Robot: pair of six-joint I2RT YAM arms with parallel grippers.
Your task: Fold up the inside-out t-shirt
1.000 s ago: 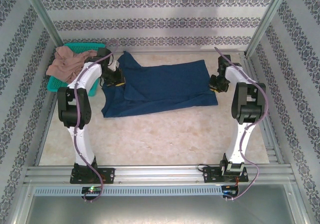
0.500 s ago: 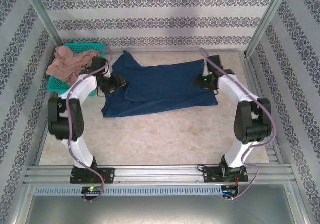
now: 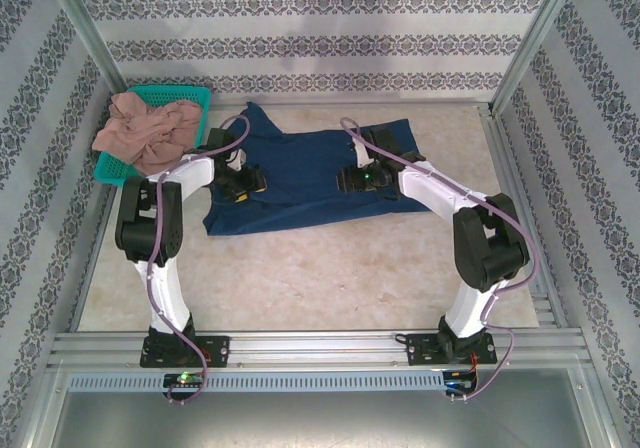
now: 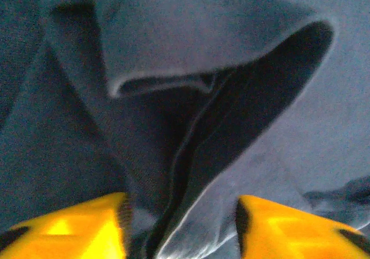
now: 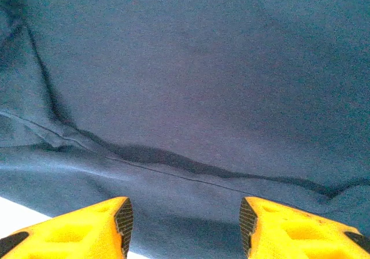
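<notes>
The inside-out t-shirt is dark navy and lies spread across the back half of the table. My left gripper hovers low over its left part. In the left wrist view that gripper is open, its yellow fingers set apart astride a raised fold of the shirt. My right gripper reaches in over the middle of the shirt. It is open, and flat navy cloth with a seam line runs across just beyond the fingertips.
A teal basket stands at the back left with a pinkish-tan garment heaped in it. Bare beige table lies in front of the shirt. Metal rails run along the near edge, and patterned walls close in the sides.
The right arm has swung inward over the shirt. The left gripper moved lower over the shirt's left part, and the right gripper moved left from its right edge to the middle.
</notes>
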